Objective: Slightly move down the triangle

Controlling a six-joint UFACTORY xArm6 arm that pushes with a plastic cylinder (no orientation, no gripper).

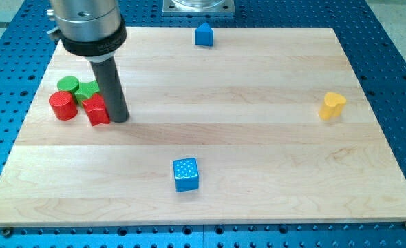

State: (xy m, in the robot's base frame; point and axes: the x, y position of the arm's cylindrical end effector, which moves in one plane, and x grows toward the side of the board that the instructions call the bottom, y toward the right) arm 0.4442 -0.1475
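The blue triangle block [203, 34] sits near the view's top edge of the wooden board, a little left of centre. My tip [119, 118] is far from it, at the board's left side. The tip stands right against the right side of a red block [96, 110] whose shape I cannot make out. That block belongs to a tight cluster with a red cylinder [62, 106], a green cylinder [68, 85] and a green block [87, 89], partly hidden by the rod.
A blue cube [186, 173] lies at the lower middle of the board. A yellow heart-like block [332, 105] lies near the right edge. The board [258, 138] rests on a blue perforated table; a metal base plate [199, 6] is at the view's top.
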